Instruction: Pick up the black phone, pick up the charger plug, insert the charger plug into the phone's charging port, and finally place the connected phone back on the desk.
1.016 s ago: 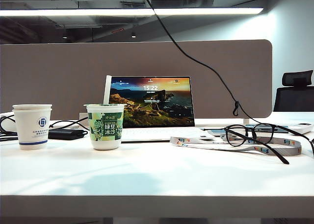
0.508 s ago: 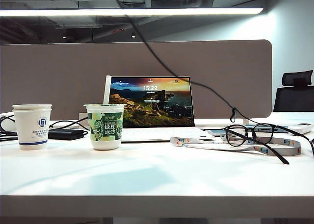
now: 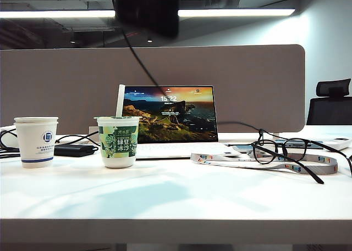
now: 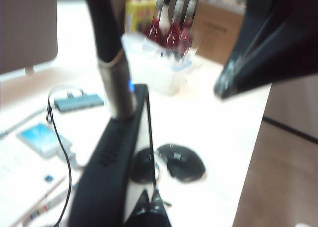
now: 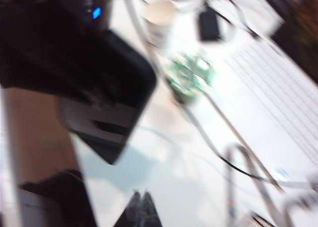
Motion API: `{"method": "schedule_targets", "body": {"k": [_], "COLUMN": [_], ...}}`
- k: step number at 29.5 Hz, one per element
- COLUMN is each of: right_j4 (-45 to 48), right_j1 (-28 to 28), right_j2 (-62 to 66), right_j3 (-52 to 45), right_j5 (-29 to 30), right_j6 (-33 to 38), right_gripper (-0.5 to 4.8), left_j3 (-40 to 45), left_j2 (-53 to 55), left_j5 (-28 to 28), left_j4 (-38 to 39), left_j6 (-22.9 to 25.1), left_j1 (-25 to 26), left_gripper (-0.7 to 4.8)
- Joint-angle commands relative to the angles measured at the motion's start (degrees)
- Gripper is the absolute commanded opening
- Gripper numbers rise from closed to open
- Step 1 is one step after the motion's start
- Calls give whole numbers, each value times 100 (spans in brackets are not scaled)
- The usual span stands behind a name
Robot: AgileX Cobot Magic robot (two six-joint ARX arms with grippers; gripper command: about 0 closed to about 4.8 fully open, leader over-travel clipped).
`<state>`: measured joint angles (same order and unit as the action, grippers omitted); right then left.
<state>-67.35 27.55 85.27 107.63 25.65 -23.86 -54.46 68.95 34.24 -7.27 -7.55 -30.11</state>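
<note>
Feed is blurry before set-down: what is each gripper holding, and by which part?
Left gripper grips the black phone near the end by the charger plug. Right gripper is shut with nothing in it.

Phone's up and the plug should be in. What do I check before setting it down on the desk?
1. Left gripper shut on the black phone, aloft: ok.
2. Charger plug seated in the port: cannot tell, blurred.
3. Right gripper shut, empty, off the phone: ok.
4. Bare desk in front of the green cup: ok.
5. Cable free of the glasses: not ok, it drapes right beside them.
</note>
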Motion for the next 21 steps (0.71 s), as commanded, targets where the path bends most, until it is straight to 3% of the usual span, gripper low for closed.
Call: {"method": "schedule_targets", "body": {"k": [1, 11, 18, 21], "right_j4": [-11, 35, 142, 201], "right_j1": [0, 0, 0, 0], "right_j2": [-31, -31, -28, -17], "right_j3": [31, 33, 31, 31], "right_j5": [-520, -535, -535, -514], "right_j6": [216, 376, 415, 417], "right_gripper": [-6, -6, -6, -6], "left_j3": [-42, -42, -44, -44], "left_j2": [476, 2365, 3012, 3252], "left_j5": [-136, -448, -446, -448], "left_j4": [-127, -614, -721, -951], "left_j6": [-48, -264, -420, -706], "left_j1": [-122, -326, -328, -326], "left_gripper": [-7, -7, -7, -7]}}
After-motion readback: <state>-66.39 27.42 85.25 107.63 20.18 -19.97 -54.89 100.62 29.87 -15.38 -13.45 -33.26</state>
